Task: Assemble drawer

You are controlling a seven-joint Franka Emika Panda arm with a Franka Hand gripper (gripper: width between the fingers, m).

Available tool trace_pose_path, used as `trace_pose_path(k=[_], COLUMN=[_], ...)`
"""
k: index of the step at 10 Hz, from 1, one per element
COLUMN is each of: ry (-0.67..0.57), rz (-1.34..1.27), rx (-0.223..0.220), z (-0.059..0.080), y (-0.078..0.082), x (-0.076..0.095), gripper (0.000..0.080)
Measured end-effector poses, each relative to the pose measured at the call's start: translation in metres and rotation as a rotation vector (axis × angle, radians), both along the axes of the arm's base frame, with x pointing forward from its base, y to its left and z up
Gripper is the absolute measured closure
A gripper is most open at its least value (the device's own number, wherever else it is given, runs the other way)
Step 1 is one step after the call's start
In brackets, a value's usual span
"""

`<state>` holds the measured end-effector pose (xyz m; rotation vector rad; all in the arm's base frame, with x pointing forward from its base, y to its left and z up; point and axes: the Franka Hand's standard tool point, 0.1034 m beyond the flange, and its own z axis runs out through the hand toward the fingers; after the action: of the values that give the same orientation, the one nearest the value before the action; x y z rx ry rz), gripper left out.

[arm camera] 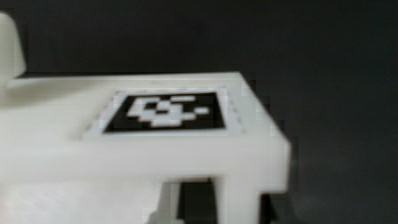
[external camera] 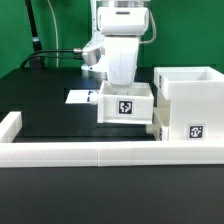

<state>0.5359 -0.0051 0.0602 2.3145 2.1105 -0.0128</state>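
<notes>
A small white drawer tray (external camera: 125, 104) with a black-and-white tag on its front sits under my gripper (external camera: 122, 86), which is shut on the tray's far wall. The tray is just at the exterior view's left of the large white housing (external camera: 186, 95), whose open top faces up and which carries a tag low on its front. A second small white piece (external camera: 160, 126) lies low between the tray and the housing. In the wrist view the tray (arm camera: 169, 140) and its tag fill the lower left of the frame, and my gripper (arm camera: 228, 205) clamps its edge.
The long low white border wall (external camera: 90, 152) runs along the front and up the exterior view's left side. The marker board (external camera: 78, 97) lies flat on the black table behind the tray. A black cable hangs at the back left.
</notes>
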Motion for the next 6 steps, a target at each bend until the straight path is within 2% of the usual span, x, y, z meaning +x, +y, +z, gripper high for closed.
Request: trace_pose_path(k=[4, 6], ry=[0.007, 0.007], rz=[0.000, 0.010], rx=[0.000, 0.003], z=[-0.0017, -0.0016], y=[0.0002, 0.0077], x=[-0.0004, -0.0002], gripper=[0.0758, 0.0758])
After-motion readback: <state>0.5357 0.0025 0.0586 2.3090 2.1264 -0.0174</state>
